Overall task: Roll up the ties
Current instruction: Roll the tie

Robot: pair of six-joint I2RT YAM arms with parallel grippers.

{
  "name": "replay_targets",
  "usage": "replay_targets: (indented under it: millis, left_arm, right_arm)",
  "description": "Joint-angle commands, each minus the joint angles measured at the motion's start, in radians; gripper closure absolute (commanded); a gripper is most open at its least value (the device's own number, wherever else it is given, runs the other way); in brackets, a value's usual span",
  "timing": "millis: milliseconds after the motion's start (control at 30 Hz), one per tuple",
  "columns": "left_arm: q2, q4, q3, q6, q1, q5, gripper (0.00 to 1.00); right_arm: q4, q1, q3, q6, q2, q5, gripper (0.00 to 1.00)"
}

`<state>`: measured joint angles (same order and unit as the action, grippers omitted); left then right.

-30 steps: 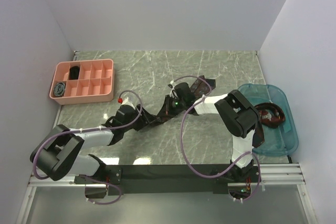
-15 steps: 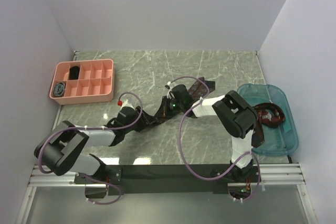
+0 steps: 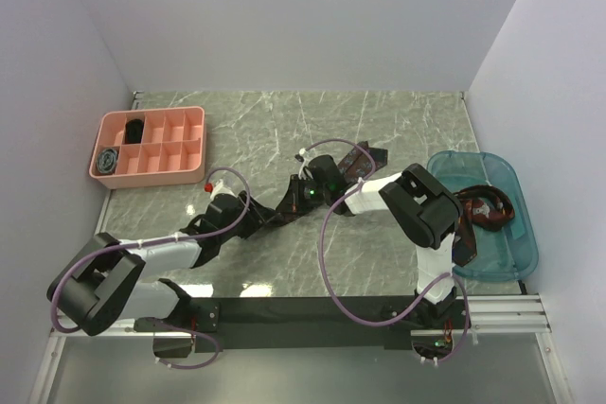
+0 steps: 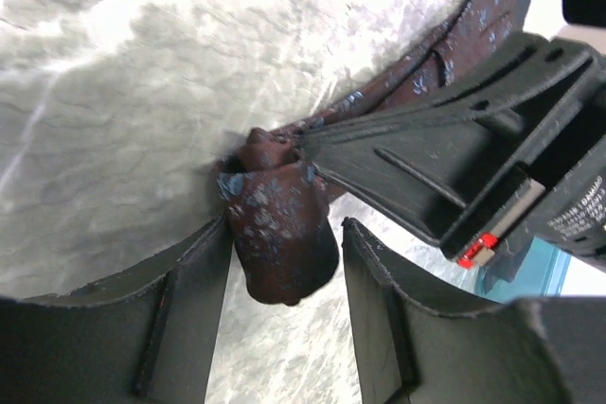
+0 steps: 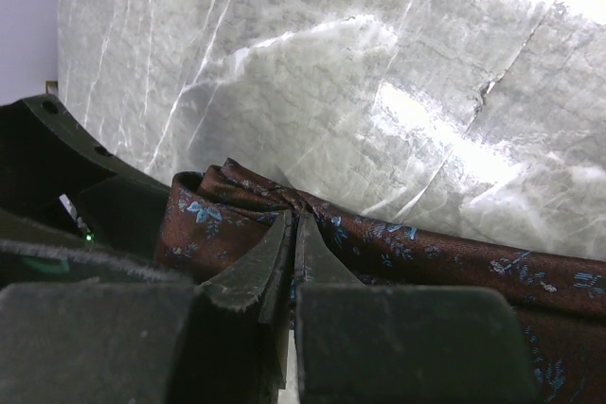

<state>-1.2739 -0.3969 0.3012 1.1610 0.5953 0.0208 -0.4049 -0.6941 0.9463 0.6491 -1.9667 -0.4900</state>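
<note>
**Tie roll just begun, grippers closed in on each other**

The maroon patterned fabric necktie [image 3: 365,160] lies as a long strip on the grey marble table [image 3: 407,120], to the right of the pink plastic compartment tray [image 3: 151,177]. Its wide end is the part farthest from the tray. The narrow end, nearest the tray, is curled into a small lumpy coil [image 4: 279,234].

Change over the last second: the right gripper [image 5: 292,224] has slid a little toward the tray, so the stretch of tie between it and the left gripper [image 4: 284,229] is shorter. The left elbow has swung out. The wide end has moved slightly.

Fingers:
- **Right:** clenched, pinching a fold of the tie right beside the coil.
- **Left:** jaws straddle the coil. One pad [image 4: 213,253] touches it and the other sits just beside. I cannot tell whether it is a real squeeze.

Meaning for the task: only a first turn or two is wound, and most of the strip is still flat. This is early in the roll for this tie.

More ties [image 3: 485,210] sit in the teal plastic bin [image 3: 516,257] far right of the tray. Two finished coils, a black one [image 3: 135,130] and a grey one [image 3: 111,160], are in the tray's compartments.
</note>
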Motion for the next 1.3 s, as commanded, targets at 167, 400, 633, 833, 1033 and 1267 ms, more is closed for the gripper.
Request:
replay_targets:
  millis: [167, 400, 633, 833, 1033, 1267]
  left_arm:
    - [-0.028, 0.006, 0.01, 0.014, -0.04, -0.012, 0.47]
    - [-0.027, -0.002, 0.007, 0.02, -0.043, -0.013, 0.49]
    - [-0.09, -0.051, 0.01, 0.026, -0.042, -0.038, 0.59]
    - [-0.108, -0.082, -0.01, 0.006, -0.038, -0.024, 0.79]
    - [-0.07, -0.094, -0.043, -0.033, -0.022, 0.018, 0.92]
    - [-0.031, -0.091, -0.07, -0.063, -0.014, 0.044, 0.98]
  right_arm:
    - [0.051, -0.018, -0.044, -0.071, -0.034, 0.071, 1.0]
    - [0.035, -0.027, -0.049, -0.085, -0.044, 0.08, 1.0]
    - [0.026, -0.031, -0.05, -0.082, -0.044, 0.073, 1.0]
    - [0.009, -0.031, -0.053, -0.057, -0.034, 0.025, 1.0]
    - [0.017, -0.013, -0.053, -0.025, 0.037, 0.014, 0.82]
    - [0.064, 0.019, -0.067, -0.046, 0.172, 0.07, 0.66]
